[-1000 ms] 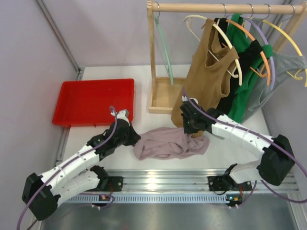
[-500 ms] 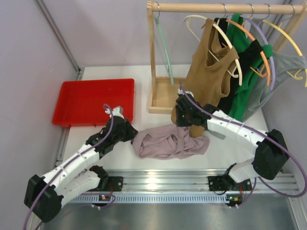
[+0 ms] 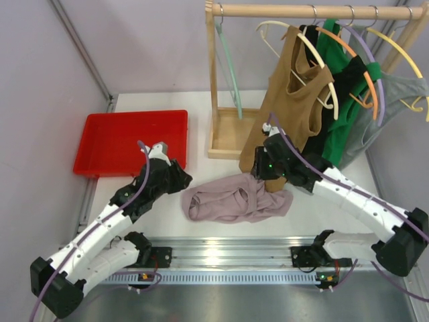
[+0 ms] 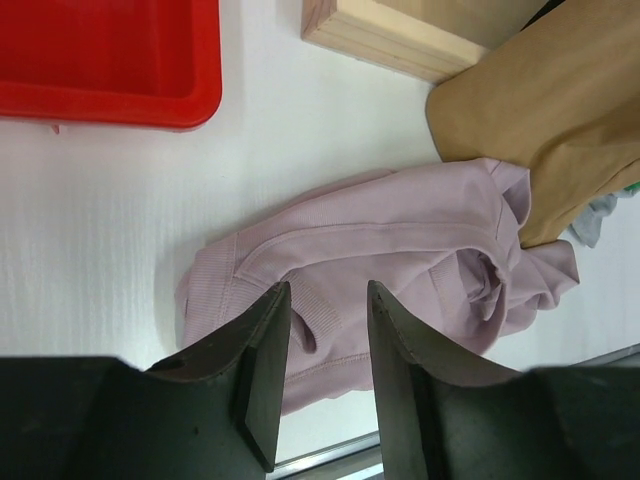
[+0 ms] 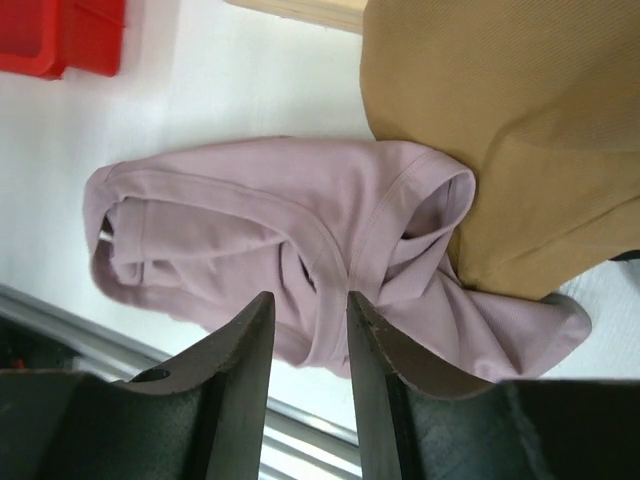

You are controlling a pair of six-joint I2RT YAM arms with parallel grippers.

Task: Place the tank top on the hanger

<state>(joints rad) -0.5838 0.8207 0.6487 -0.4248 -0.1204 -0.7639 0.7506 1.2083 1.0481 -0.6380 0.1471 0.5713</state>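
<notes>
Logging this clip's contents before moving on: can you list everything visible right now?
tank top: one, pale mauve, crumpled on the white table
hanger: one, mint-green, bare, rail's left end
tray: one, red, table's left
rack: one, wooden, table's back
tan-brown tank top: one, hung on a cream hanger
green garment, black garment, grey garment: one each, hung at right
orange hanger, purple hanger, yellow hanger: one each, on the rail
left gripper: one, black, open, by the tank top's left end
right gripper: one, black, open, by its right part
</notes>
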